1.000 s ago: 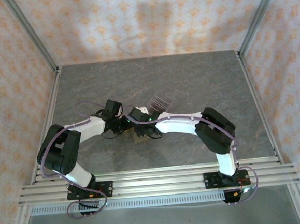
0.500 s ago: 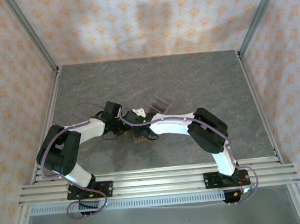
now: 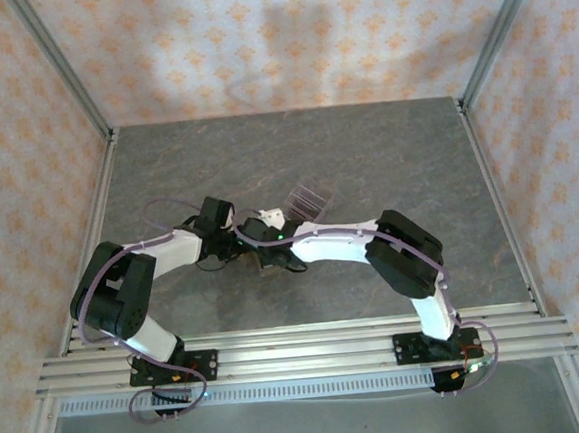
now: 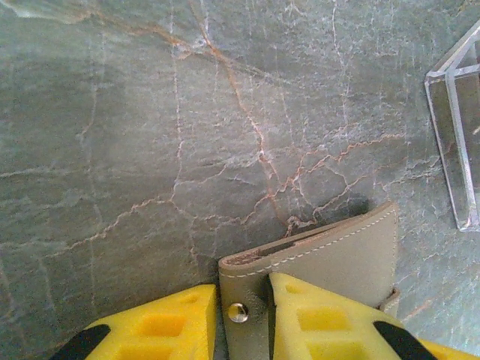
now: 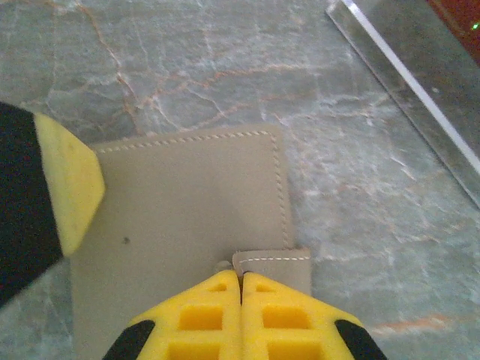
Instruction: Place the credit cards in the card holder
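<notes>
Lying flat at mid-frame, the holder sits straight ahead of the right gripper, whose jaws are fully closed at its tab; whether they pinch it I cannot tell. The left gripper, equally near, clamps the snap edge. The left wrist view reveals the snap, the right wrist view the tab.

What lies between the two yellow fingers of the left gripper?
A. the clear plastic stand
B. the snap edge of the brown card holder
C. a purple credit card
B: in the left wrist view, the left gripper closes on the card holder edge that bears the round snap.
</notes>
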{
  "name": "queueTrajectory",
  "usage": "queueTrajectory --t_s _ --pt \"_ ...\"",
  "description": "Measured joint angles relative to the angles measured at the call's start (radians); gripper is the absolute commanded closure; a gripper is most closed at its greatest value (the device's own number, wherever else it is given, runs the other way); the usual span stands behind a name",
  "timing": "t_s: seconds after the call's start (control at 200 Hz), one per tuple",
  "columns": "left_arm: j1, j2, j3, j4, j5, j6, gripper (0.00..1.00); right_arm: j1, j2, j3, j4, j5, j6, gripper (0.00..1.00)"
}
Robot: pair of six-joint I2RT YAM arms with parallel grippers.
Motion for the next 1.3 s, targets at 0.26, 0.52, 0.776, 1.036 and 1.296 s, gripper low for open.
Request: queueTrajectory --t_s 0.26,0.52,0.776,1.036,1.296 --pt "-0.006 0.000 0.000 0.000 0.000 0.023 0.78 -0.017 -0.163 -0.127 0.010 -0.081 0.002 1.00" --pt "-0.060 -0.003 -0.009 0.015 -0.003 0.026 0.78 -0.097 -0.232 -0.321 0.098 -0.131 0.084 0.89" --pt "-0.105 -0.023 -0.042 0.050 -0.018 0.015 0.78 -0.122 -0.312 -0.425 0.136 -0.080 0.183 0.65" --pt "-0.126 -0.030 -0.045 0.056 -0.039 0.014 0.78 -0.087 -0.381 -0.327 0.044 0.028 0.174 0.70" --pt "-0.132 -0.034 -0.048 0.056 -0.045 0.007 0.78 -0.036 -0.285 -0.167 0.126 -0.158 0.111 0.97"
